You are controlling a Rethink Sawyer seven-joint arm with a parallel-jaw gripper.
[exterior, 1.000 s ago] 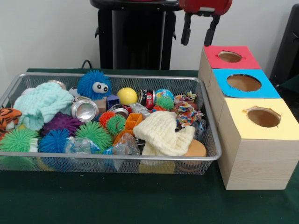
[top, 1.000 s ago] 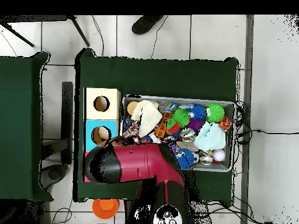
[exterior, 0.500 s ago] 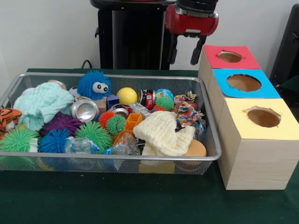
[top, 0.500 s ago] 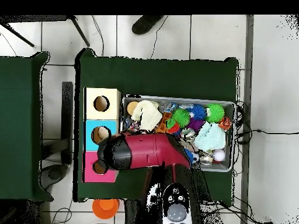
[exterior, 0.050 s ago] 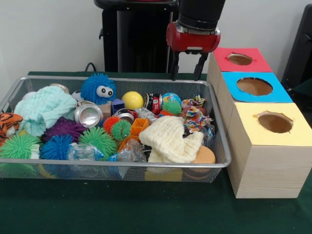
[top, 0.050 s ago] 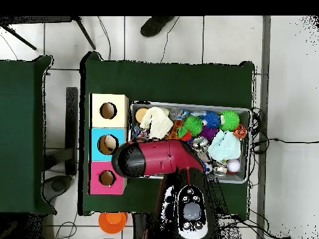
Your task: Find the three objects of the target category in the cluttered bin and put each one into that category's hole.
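Front view: wire bin [exterior, 0.050 s ago: 220,163] of spiky balls [exterior, 0.050 s ago: 100,139], cans [exterior, 0.050 s ago: 88,114], cloths [exterior, 0.050 s ago: 170,139].

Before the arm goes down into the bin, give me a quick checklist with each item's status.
1. End effector empty: ok, nothing between its open fingers.
2. End effector over the wire bin: ok, it hangs above the far rim near the right end.
3. Clear of the boxes: ok, a gap shows beside the red-topped box.
4. Holes unblocked: ok for red, blue box and yellow box.
5. Target category known: cannot tell.
6. Items below reachable: cannot tell; soda can and flowered ball lie crowded together.
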